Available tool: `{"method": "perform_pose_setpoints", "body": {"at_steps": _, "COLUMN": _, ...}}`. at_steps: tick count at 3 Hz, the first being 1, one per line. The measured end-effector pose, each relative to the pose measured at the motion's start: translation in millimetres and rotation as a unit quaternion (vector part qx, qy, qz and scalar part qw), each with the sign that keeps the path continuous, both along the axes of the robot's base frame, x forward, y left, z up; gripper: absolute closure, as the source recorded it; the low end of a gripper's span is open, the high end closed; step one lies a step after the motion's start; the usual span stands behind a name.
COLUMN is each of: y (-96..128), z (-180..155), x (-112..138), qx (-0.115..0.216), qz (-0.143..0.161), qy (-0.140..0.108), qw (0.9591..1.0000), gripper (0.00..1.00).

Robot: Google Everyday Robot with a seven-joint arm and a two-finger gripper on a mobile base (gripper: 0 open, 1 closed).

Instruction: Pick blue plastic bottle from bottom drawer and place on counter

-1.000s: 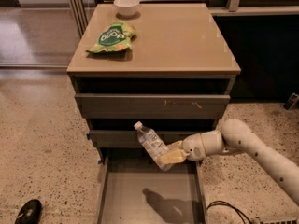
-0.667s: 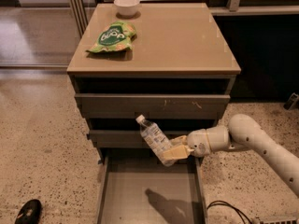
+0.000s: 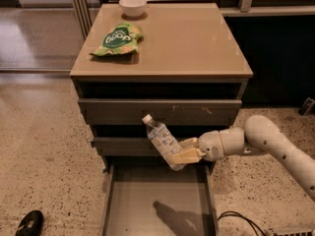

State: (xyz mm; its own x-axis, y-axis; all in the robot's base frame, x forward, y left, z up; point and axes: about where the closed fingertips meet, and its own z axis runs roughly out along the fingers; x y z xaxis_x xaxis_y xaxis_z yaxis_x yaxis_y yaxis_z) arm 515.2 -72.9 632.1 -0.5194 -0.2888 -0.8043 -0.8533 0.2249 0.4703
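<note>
My gripper is shut on the blue plastic bottle, a small clear bottle with a white cap and a speckled label. I hold it tilted, cap up and to the left, in front of the middle drawer front. It hangs above the open bottom drawer, whose grey floor shows only the bottle's shadow. The tan counter lies above and behind, well higher than the bottle. My white arm comes in from the right.
A green snack bag lies on the counter's left side and a white bowl stands at its back edge. Two upper grey drawers are shut. A black shoe is on the terrazzo floor at bottom left.
The gripper has lifted the bottle a little higher, from just above the bottom drawer to the level of the middle drawer front.
</note>
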Motion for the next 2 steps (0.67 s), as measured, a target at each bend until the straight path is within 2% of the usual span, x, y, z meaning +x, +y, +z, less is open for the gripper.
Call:
{"method": "perform_pose_setpoints", "body": {"at_steps": 1, "y": -3.4, "z": 57.7, "x": -4.9, "qx": 0.020, "qz": 0.007, "qy": -0.049, "qw": 0.9986, "gripper": 1.00}}
{"method": "perform_pose_setpoints", "body": {"at_steps": 2, "y": -9.5, "z": 108.4, "x": -5.1, "qx": 0.040, "qz": 0.010, "qy": -0.082, "qw": 0.9958, "gripper": 1.00}}
